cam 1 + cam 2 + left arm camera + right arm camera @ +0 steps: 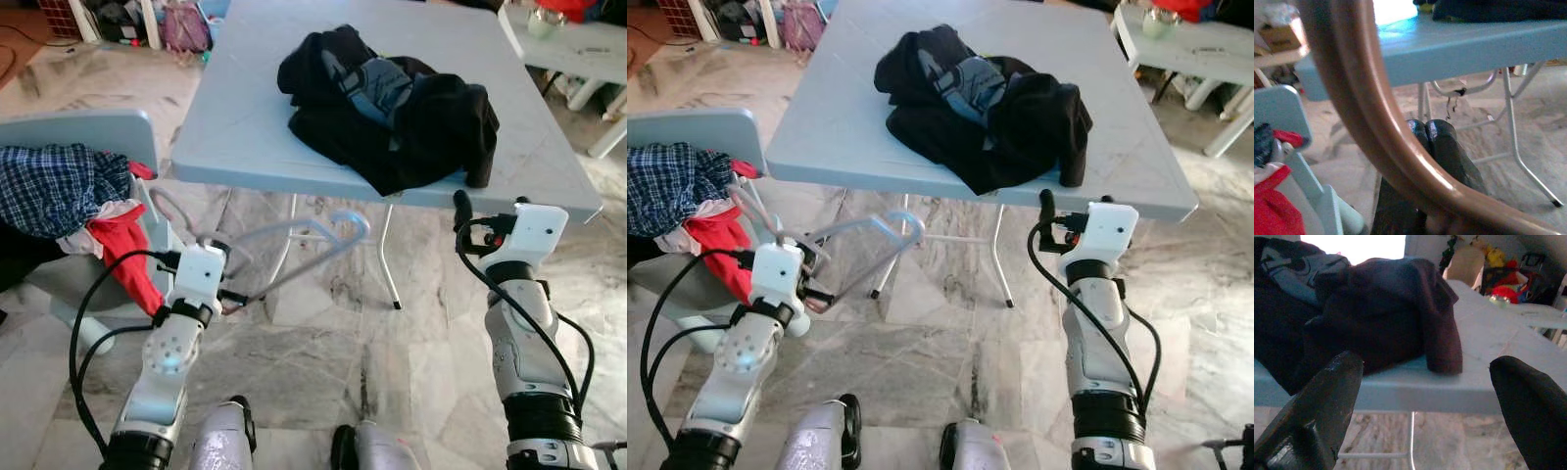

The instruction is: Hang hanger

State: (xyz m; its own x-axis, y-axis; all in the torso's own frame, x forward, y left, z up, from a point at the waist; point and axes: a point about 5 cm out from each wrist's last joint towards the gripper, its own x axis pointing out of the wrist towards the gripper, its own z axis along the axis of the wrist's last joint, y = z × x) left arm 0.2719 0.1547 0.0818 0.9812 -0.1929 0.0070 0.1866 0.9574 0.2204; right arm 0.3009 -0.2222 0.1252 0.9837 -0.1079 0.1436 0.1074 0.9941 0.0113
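Note:
A pale plastic hanger is held low in front of the table, sticking out to the right from my left gripper, which is shut on it. In the left wrist view the hanger curves as a brownish bar across the closed black fingers. My right gripper is raised just below the table's front edge, near its right corner. It is open, its two fingers spread wide with nothing between them, facing the dark clothes.
A light blue folding table stands ahead with a heap of dark garments on it. A blue chair at the left carries a plaid shirt and a red garment. Marble floor lies below; a white table stands far right.

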